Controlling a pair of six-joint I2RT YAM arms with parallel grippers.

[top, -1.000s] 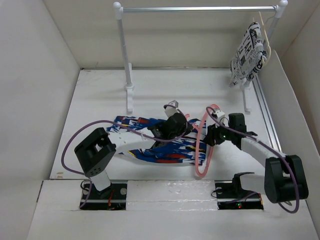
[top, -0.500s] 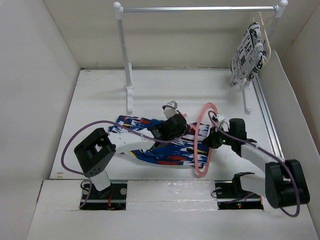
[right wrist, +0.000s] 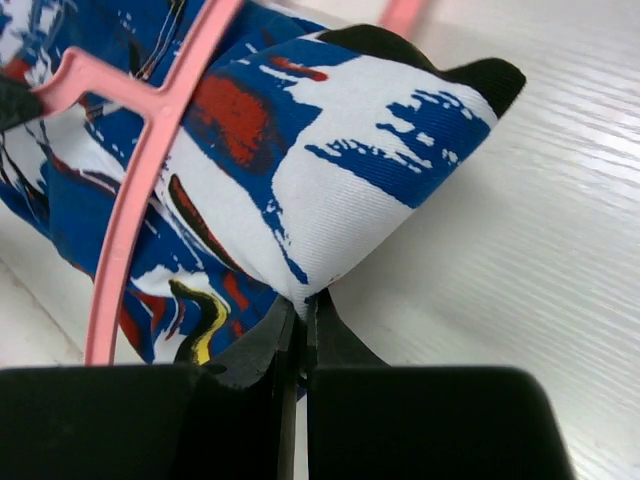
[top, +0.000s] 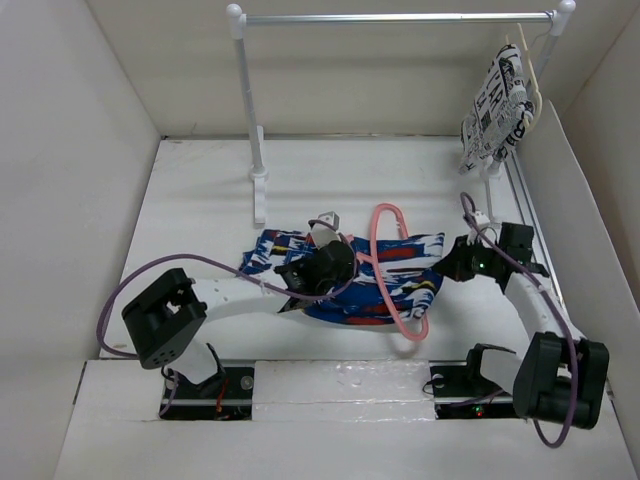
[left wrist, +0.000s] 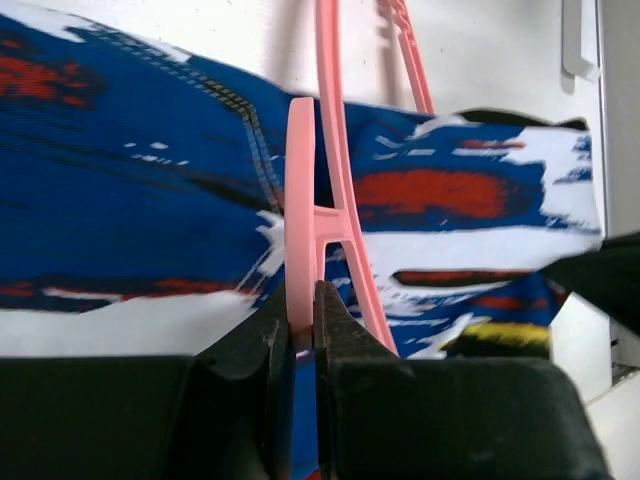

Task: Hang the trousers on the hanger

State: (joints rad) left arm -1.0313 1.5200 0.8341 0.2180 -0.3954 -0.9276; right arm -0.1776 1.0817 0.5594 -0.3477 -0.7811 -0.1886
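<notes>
The right claw point(right wrist: 300, 325) has just snapped shut on an edge of the trousers point(right wrist: 340, 150) and dragged them rightward; the left claw point(left wrist: 300, 325) stays clamped on the hanger point(left wrist: 300, 200), which now straddles the cloth mid-way across the table point(top: 200, 200); threading looks well underway.

Light is bright, even and diffuse, casting only faint soft shadows on the white surface point(top: 200, 190), while in both wrist views the dark fingers point(left wrist: 240, 380) at 6 o'clock look slightly soft.

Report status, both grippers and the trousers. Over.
Left gripper shut on pink hanger. Right gripper shut on trousers, at an edge. Hanger lies across trousers. Printed garment hangs clear, on rail.
</notes>
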